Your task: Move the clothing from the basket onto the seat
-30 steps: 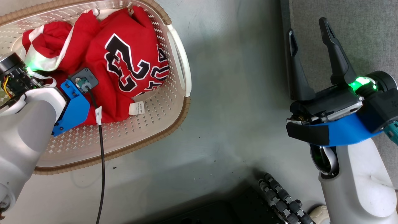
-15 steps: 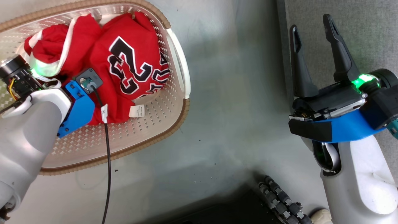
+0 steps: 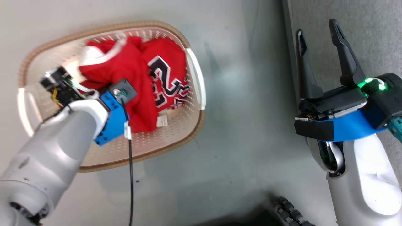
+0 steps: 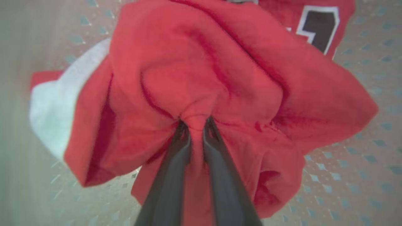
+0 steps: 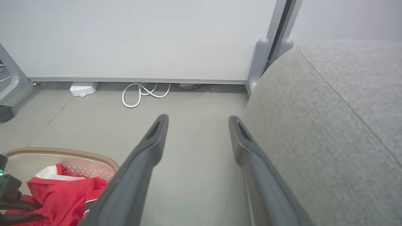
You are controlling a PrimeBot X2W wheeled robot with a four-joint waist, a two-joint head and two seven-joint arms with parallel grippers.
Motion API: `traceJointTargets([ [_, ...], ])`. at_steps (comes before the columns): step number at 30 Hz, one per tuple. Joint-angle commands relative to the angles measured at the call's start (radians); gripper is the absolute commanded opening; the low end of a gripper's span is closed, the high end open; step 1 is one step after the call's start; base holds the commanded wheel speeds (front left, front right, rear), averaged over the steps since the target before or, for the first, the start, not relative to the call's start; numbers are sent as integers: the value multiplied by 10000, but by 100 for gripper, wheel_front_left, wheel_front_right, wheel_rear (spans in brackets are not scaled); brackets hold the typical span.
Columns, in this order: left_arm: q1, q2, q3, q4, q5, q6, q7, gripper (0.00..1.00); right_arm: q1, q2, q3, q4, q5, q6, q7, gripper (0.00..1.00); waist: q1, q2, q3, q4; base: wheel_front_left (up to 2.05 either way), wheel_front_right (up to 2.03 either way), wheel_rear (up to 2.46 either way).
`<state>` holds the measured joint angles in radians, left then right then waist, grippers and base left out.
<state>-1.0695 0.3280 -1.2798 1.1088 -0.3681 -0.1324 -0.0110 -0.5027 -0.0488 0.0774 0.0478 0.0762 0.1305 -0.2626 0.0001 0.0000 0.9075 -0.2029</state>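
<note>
The cream perforated basket (image 3: pixel 103 27) with its brown rim stands on the floor at the left. In it lie the "23" jersey (image 3: pixel 168 80) and the plain red garment (image 3: pixel 122 67) with white trim. My left wrist (image 3: pixel 114 119) hangs over the basket. In the left wrist view my left gripper (image 4: pixel 195 121) is shut on a bunched fold of the plain red garment (image 4: pixel 201 69), which hangs above the basket floor. My right gripper (image 3: pixel 316 28) stands open and holds nothing at the left edge of the grey seat (image 3: pixel 370 37).
A black cable (image 3: pixel 130 175) hangs from my left wrist. Grey floor (image 3: pixel 245 110) separates the basket and the seat. Along the wall lie a white coiled cord (image 5: pixel 144 92) and a power strip (image 5: pixel 82 88). My base's black rollers (image 3: pixel 289 213) show at the bottom.
The head camera has risen, so the basket looks smaller and farther right. My left gripper has pulled the plain red garment up over part of the jersey. The right gripper stays open.
</note>
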Motion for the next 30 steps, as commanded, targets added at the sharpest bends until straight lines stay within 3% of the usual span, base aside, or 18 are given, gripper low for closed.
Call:
traceJointTargets([
  [1, 88, -72, -33, 2, -73, 37, -103, 0, 114, -28, -40, 34, -95, 3, -35, 100, -1, 0, -391, 289, 0, 0, 0],
  [18, 1000, -1726, 190, 470, -1670, 36, -2349, 0, 1245, -33, -652, 787, -859, 3, -35, 100, -1, 0, -3409, 1687, 0, 0, 0],
  [24, 1295, -1937, 676, 251, -2051, 129, -2547, 0, 1787, -30, -800, 1042, -925, 3, -35, 100, -1, 0, -4467, 1992, 0, 0, 0],
  [30, 1783, -1721, 1535, -1048, -2177, 453, -2551, 0, 2359, -30, -847, 1261, -952, 3, -35, 100, -1, 0, -5496, 2176, 0, 0, 0],
])
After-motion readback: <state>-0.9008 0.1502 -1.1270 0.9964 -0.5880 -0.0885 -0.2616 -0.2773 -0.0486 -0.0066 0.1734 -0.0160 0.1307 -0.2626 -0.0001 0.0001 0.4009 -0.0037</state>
